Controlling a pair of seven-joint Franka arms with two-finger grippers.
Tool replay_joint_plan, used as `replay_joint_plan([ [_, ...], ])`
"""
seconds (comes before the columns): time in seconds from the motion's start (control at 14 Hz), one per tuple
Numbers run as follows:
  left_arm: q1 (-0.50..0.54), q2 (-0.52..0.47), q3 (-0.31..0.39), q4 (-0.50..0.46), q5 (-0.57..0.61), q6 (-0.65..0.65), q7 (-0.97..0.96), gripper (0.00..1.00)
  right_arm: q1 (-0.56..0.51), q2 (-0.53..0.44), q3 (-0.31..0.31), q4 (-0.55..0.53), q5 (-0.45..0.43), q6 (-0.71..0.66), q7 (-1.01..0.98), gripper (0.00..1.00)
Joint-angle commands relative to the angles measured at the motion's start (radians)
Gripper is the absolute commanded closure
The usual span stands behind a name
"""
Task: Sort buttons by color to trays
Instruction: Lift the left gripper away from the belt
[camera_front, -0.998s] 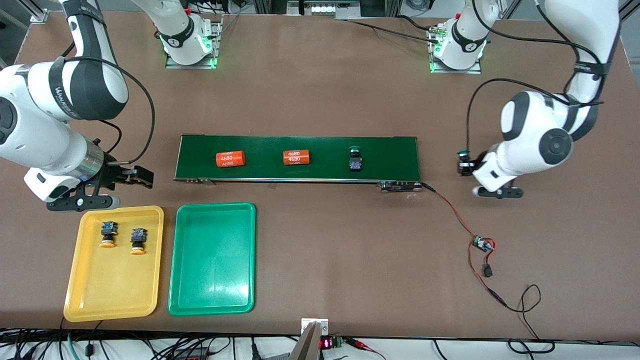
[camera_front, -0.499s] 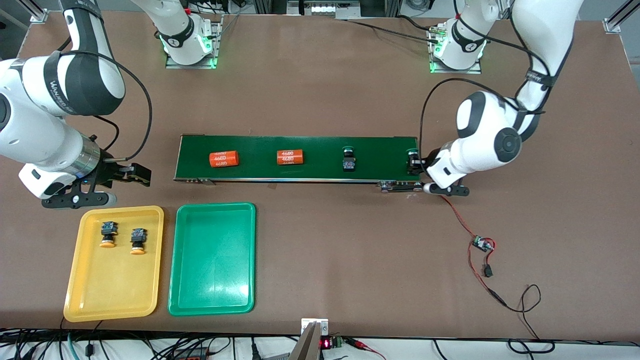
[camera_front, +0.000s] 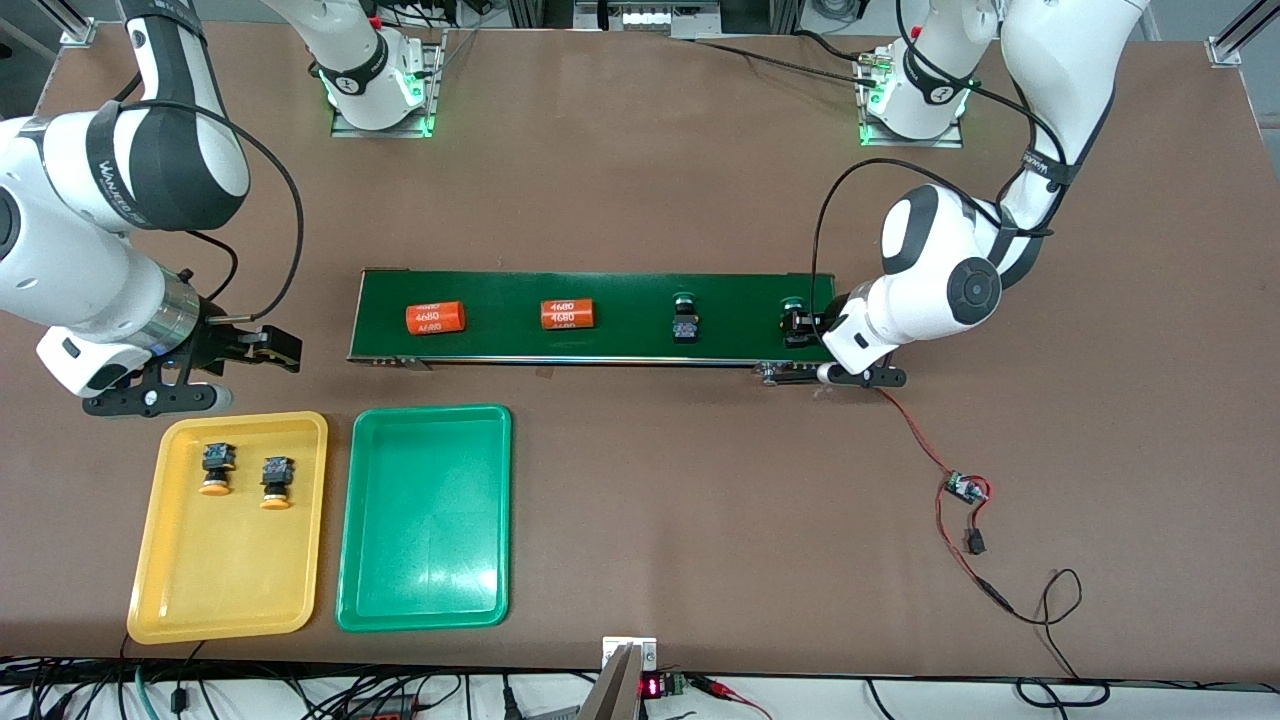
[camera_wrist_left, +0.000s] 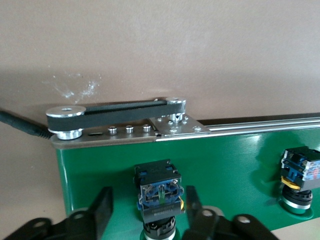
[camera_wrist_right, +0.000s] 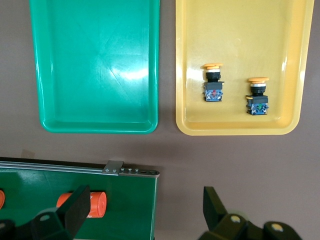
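Two buttons with yellow-orange caps (camera_front: 215, 468) (camera_front: 275, 482) lie in the yellow tray (camera_front: 220, 570); the right wrist view shows them too (camera_wrist_right: 213, 82) (camera_wrist_right: 257, 96). The green tray (camera_front: 425, 520) holds nothing. One green-capped button (camera_front: 685, 322) lies on the conveyor belt (camera_front: 500, 300). My left gripper (camera_front: 800, 325) is low over the belt's end nearest the left arm. It is open around the second green-capped button (camera_wrist_left: 157, 192), which rests on the belt. My right gripper (camera_front: 255, 372) is open and empty over the table, between the belt's other end and the yellow tray.
Two orange cylinders with white numbers (camera_front: 435, 317) (camera_front: 567, 313) lie on the belt toward the right arm's end. The belt's drive pulley (camera_wrist_left: 115, 112) is at the end by my left gripper. A red wire and small circuit board (camera_front: 965, 488) lie on the table there.
My left gripper carried the green-capped button from over the bare table onto the belt's end. The cylinders and the other green button drifted along the belt toward the right arm's end.
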Motion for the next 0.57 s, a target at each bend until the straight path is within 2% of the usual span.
replay_joint_plan([
  [0.0, 0.012, -0.12, 0.018, 0.01, -0.007, -0.128, -0.008, 0.0, -0.008, -0.019, 0.003, -0.013, 0.015, -0.017, 0.008, 0.0],
  [0.07, 0.012, -0.159, 0.059, 0.024, 0.0, -0.188, -0.006, 0.0, -0.008, -0.019, 0.003, -0.013, 0.015, -0.017, 0.008, 0.0],
  [0.14, 0.012, -0.182, 0.105, 0.027, 0.067, -0.243, -0.005, 0.0, -0.008, -0.019, 0.003, -0.013, 0.015, -0.017, 0.008, 0.0],
  [0.21, 0.013, -0.2, 0.122, 0.027, 0.188, -0.28, -0.003, 0.0, -0.008, -0.017, 0.003, -0.012, 0.015, -0.017, 0.008, 0.0],
  [0.36, 0.015, -0.255, 0.125, 0.024, 0.375, -0.367, -0.003, 0.0, -0.008, -0.014, 0.003, -0.012, 0.015, -0.013, 0.008, 0.0],
  [0.5, 0.015, -0.315, 0.133, 0.027, 0.484, -0.429, 0.003, 0.0, -0.008, -0.013, 0.003, -0.013, 0.015, -0.012, 0.008, 0.0],
])
